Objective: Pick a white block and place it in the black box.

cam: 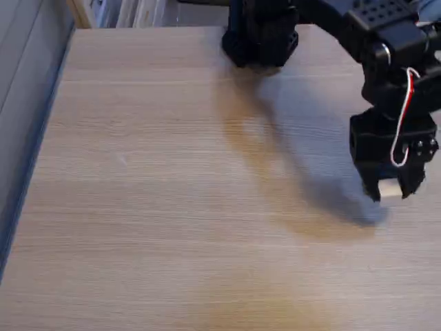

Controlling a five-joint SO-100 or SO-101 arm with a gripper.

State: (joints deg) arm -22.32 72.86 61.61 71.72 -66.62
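Nearest the camera in the fixed view lies a broad stretch of the wooden table (172, 207), pale grain running side to side, with nothing standing on that part of it. A little farther in, toward the right edge of the picture, my claw (393, 189) hangs with its tips pointing down, and between them sits the white block (390, 188), a small pale cube pinched from either side by my dark fingers. So my jaws are drawn in narrow on the block and carrying it. A soft shadow spreads on the wood just below and to the left of the claw, apart from the tips, which makes me judge that the block is lifted off the surface, though not by much. Above the claw a red and white wire (405, 117) loops down the side of my wrist. Farther back my arm runs up and to the left to my base (260, 34), planted at the far edge of the table, and beyond that are some pale upright shapes too blurred to name. As for the step in hand, I take it the pick is done and I am in the carrying stage. I cannot say where the black box stands, so the next move calls for swinging toward it wherever it lies, keeping my squeeze steady so the cube does not slip, holding enough height to pass over its thin wall, and only then parting my fingers above the opening.
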